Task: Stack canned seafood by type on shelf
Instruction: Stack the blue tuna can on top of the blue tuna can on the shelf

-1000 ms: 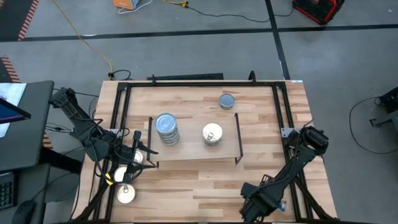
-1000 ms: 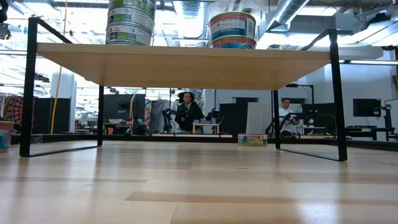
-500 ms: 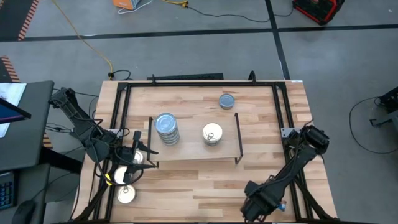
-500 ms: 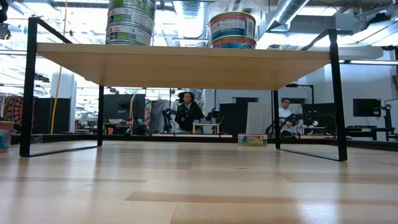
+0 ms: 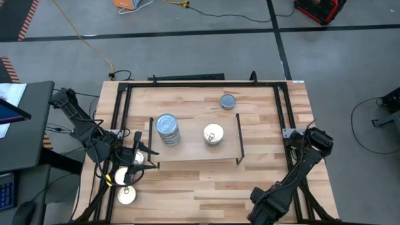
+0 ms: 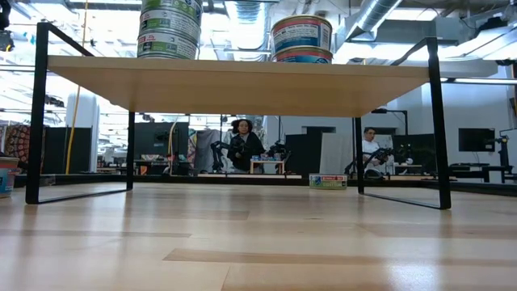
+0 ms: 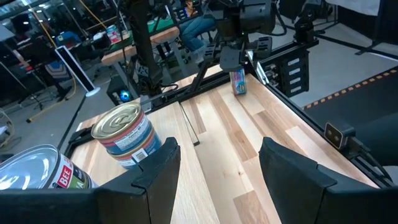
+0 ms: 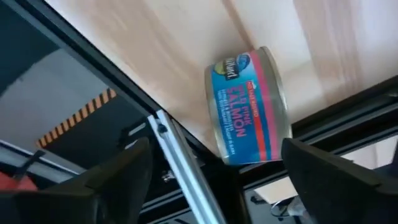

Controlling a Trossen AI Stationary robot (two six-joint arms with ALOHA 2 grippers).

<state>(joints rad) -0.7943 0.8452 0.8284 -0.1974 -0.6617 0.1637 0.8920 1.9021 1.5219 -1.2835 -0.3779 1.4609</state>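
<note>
We count on the shelf (image 5: 194,156) a blue-grey stack (image 5: 167,129) and a silver stack (image 5: 213,134). Left tool (image 5: 132,164) open, empty; right tool (image 8: 211,180) open above a salmon tin (image 8: 249,106).

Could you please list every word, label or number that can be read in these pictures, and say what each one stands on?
"SALMON": on the blue and pink tin lying beyond the right gripper's fingers, right wrist view.
"PINK": smaller, on the same tin's pink band.
"BEE": cut off at the frame edge, on the silver-lidded tin beside the left gripper.
Labels on the tin stacks on the shelf: too small to read.
</note>
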